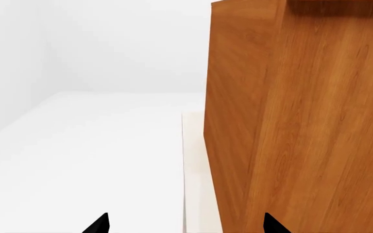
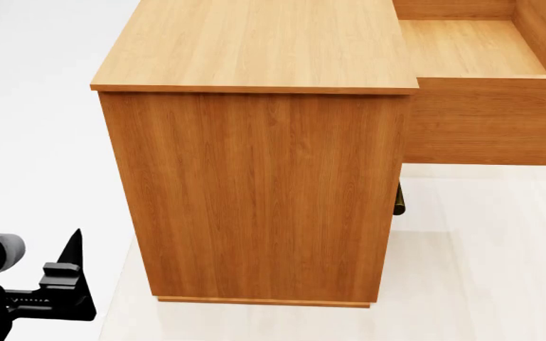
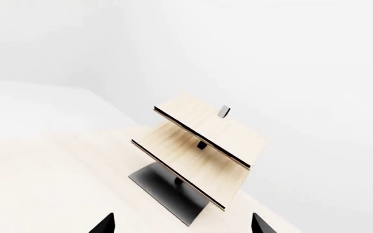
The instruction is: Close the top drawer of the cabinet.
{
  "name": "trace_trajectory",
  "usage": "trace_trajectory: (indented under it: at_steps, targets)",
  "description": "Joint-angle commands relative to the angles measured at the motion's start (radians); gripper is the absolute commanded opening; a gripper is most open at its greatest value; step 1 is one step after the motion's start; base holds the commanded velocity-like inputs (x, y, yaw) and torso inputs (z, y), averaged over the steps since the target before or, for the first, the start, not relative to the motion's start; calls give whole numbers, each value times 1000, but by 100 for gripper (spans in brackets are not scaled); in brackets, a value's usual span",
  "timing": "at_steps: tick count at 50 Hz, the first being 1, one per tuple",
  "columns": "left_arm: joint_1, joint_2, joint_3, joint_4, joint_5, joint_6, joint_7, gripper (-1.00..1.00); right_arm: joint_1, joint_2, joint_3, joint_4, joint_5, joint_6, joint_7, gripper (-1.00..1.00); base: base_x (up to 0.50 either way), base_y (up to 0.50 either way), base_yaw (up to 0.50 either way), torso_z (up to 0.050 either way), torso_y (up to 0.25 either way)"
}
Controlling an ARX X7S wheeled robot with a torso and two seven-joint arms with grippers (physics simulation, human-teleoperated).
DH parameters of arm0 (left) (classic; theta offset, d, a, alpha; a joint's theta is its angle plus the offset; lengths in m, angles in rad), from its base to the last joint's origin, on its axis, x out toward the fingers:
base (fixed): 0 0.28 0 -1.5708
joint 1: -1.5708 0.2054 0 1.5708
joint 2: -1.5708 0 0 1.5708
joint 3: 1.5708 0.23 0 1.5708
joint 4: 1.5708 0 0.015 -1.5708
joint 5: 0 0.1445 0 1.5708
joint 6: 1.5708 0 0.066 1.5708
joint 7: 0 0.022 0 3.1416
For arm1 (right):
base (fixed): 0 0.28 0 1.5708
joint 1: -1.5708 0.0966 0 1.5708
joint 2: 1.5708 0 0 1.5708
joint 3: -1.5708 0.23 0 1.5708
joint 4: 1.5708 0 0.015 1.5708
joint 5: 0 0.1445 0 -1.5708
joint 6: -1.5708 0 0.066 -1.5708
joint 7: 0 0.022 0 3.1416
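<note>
One cabinet is seen filling the centre of the head view, and one top drawer is shown pulled out at the upper right of that frame, its inside bare. A single brass handle end is glimpsed below it. One pale two-shelf rack on a black base is seen mid-frame in the right wrist view. The left pincer is spread wide beside the cabinet's side, nothing held. The right pincer is likewise parted and empty.
</note>
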Motion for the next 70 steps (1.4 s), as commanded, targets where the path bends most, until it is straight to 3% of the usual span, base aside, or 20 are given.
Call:
trace_trajectory:
  at_steps: [1,18,70]
  targets:
    - [6,-1,-7,8,-12,0,-6,100,82,-87,-173,96,78,-36,6,100,0,0,0,0,0]
    - [-2,-7,-10,2,-23,-1,-14,100,47,-243,-323,96,136,-163,-131,100,0,0,0,0,0]
    - [8,-26,-1,-27,-44,30,-26,100,-131,-438,-344,95,149,-451,-362,100,0,0,0,0,0]
